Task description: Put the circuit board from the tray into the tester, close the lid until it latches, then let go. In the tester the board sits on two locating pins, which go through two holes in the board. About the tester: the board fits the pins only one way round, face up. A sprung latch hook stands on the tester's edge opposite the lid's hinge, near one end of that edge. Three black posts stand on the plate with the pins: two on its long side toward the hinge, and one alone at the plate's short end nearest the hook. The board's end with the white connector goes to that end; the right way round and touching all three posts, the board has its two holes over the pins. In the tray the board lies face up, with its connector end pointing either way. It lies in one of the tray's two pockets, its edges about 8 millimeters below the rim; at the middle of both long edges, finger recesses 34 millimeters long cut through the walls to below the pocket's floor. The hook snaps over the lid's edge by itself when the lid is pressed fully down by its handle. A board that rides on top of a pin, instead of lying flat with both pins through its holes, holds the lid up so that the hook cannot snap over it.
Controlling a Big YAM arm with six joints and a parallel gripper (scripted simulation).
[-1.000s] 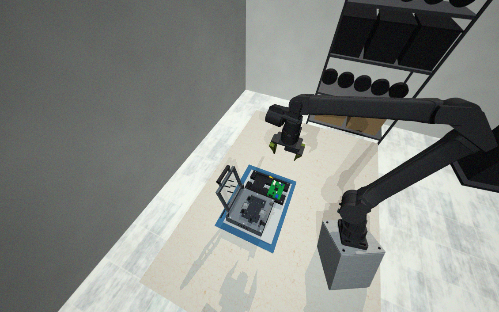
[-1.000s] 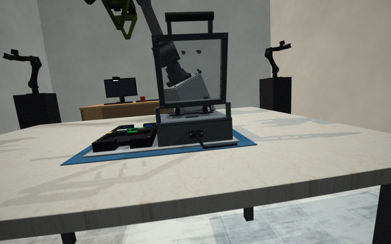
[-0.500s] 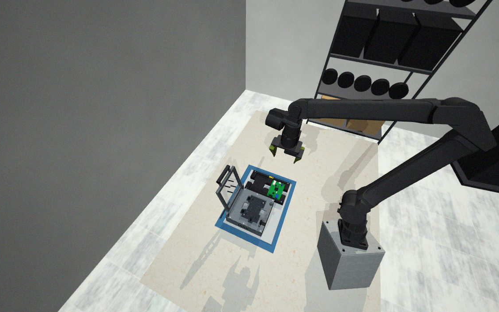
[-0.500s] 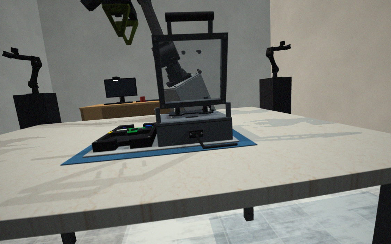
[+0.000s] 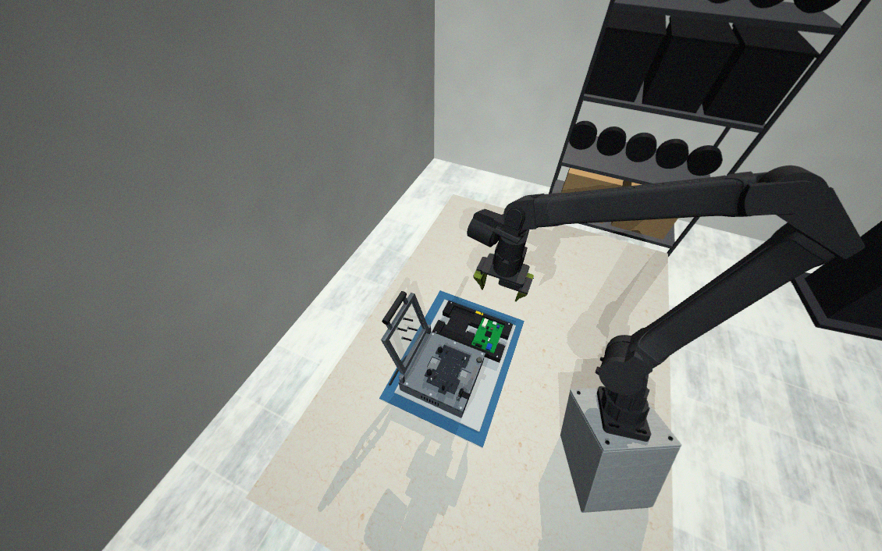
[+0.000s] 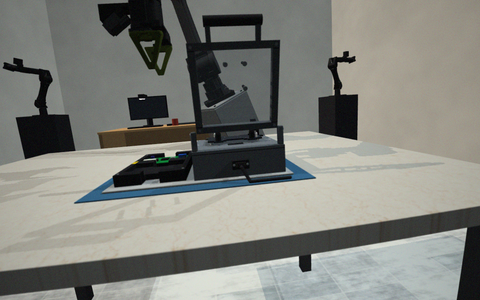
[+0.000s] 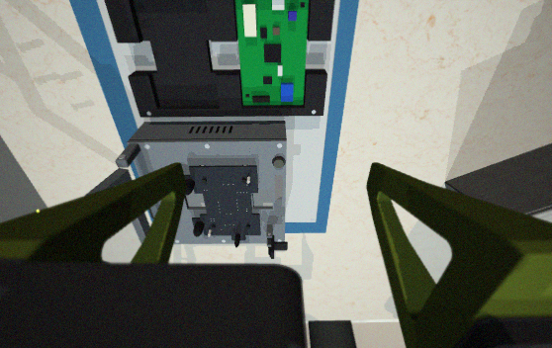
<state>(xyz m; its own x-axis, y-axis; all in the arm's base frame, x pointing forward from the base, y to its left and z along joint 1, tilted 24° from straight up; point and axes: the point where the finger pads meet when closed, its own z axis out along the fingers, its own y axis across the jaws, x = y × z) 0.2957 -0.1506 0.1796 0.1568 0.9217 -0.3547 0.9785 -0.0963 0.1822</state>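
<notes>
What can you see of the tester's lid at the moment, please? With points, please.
The lid [image 5: 404,333] [image 6: 232,45] stands raised, roughly upright, above the tester's body [image 5: 432,403] [image 6: 238,163]. It is a dark, square-looking frame around a clear pane, with a black bar handle [image 5: 394,308] [image 6: 232,20] on two short struts at its top edge. Dark pegs stick out from the pane toward the plate side. Its lower edge sits between two uprights; nothing grips it.
</notes>
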